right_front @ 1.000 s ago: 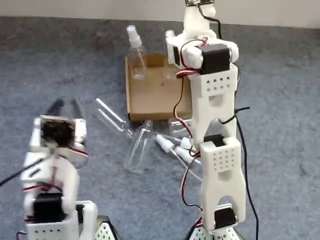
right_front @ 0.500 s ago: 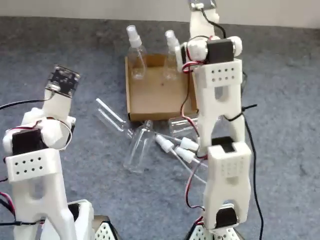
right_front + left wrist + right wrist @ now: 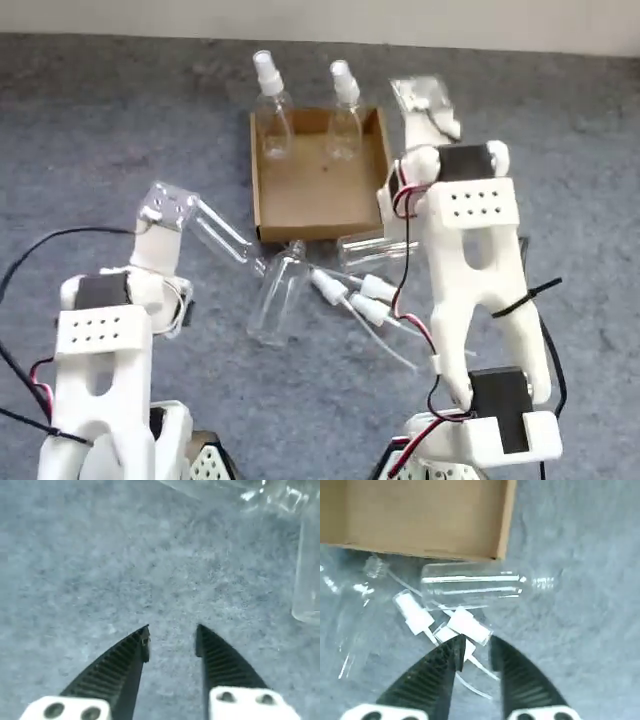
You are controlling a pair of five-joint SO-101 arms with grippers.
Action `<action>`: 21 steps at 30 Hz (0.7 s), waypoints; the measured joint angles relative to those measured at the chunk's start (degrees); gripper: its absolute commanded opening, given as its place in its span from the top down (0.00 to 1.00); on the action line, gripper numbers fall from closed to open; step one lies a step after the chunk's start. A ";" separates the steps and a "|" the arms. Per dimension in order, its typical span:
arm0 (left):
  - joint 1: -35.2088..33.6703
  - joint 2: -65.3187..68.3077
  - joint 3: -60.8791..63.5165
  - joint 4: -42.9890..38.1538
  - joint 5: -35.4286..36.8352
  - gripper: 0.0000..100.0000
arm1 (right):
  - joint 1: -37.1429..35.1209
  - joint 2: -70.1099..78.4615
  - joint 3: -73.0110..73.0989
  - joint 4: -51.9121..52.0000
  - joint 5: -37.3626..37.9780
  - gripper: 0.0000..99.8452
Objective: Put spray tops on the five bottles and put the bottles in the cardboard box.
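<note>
Two capped bottles (image 3: 272,115) upright inside cardboard box (image 3: 315,195), at its far wall. Three uncapped bottles (image 3: 278,290) lying just outside box's near wall, spray tops (image 3: 365,290) among them. My right gripper (image 3: 476,642) above spray tops near box, fingers slightly parted, holding nothing. My left gripper (image 3: 172,630) released, over carpet (image 3: 100,555), off box's near left corner.

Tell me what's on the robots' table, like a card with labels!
Box: cardboard box, open, on the grey carpet
In the box: two capped bottles, standing
Outside the box: three open bottles, lying down
Loose: three spray tops, beside the open bottles
Left gripper: open, over carpet
Right gripper: open, over the spray tops
</note>
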 measured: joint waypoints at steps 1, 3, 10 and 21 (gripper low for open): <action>0.09 0.00 1.85 -1.76 0.26 0.82 | 0.00 0.00 2.46 -1.41 -2.20 0.74; 0.26 0.00 5.80 -5.45 0.62 0.83 | -0.35 0.00 5.98 -3.87 -6.68 0.71; 0.35 0.00 12.04 -12.22 0.62 0.83 | -3.78 -0.09 8.44 -13.36 -25.76 0.71; 0.35 0.00 12.40 -12.48 0.62 0.83 | -4.40 13.54 8.44 -19.60 -40.79 0.76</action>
